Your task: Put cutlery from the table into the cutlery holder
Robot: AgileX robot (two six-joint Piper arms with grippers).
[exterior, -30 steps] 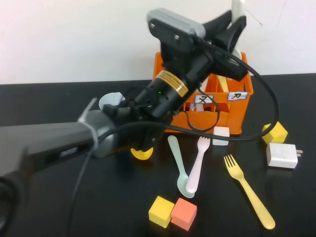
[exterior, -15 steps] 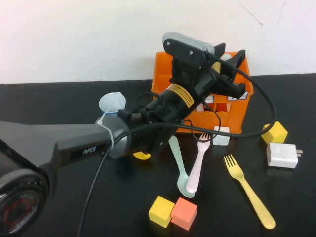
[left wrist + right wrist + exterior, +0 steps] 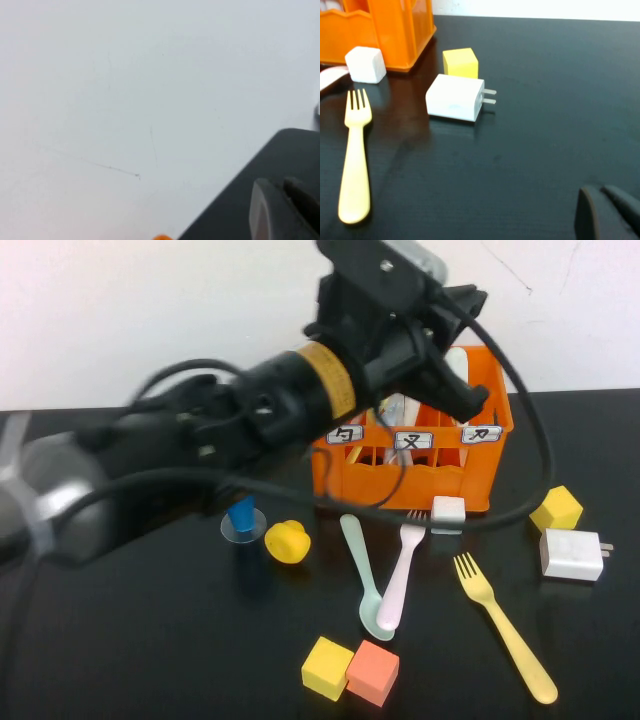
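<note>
The cream-white knife [image 3: 455, 365] stands in the right compartment of the orange cutlery holder [image 3: 470, 480], which also shows in the right wrist view [image 3: 395, 30]. My left gripper [image 3: 475, 300] hangs above the holder's right end. In its wrist view [image 3: 280, 205] the fingers are slightly apart with nothing between them. The mint spoon [image 3: 362, 570], pink fork [image 3: 400, 575] and yellow fork [image 3: 505, 630] lie on the black table [image 3: 150, 640] in front of the holder. My right gripper [image 3: 600, 210] is shut and empty, low over the table to the right of the yellow fork [image 3: 355, 160].
A blue cone cup [image 3: 241, 517] and a yellow round piece [image 3: 288, 541] sit left of the spoon. A white cube [image 3: 448, 510] lies in front of the holder; a yellow cube [image 3: 556, 508] and a white charger plug [image 3: 572, 555] lie right of the holder. Yellow [image 3: 328, 668] and orange [image 3: 372, 673] cubes sit at the front.
My left gripper lowered the knife into the holder, let go of it, and has risen above the holder. The knife stays standing in the right compartment.
</note>
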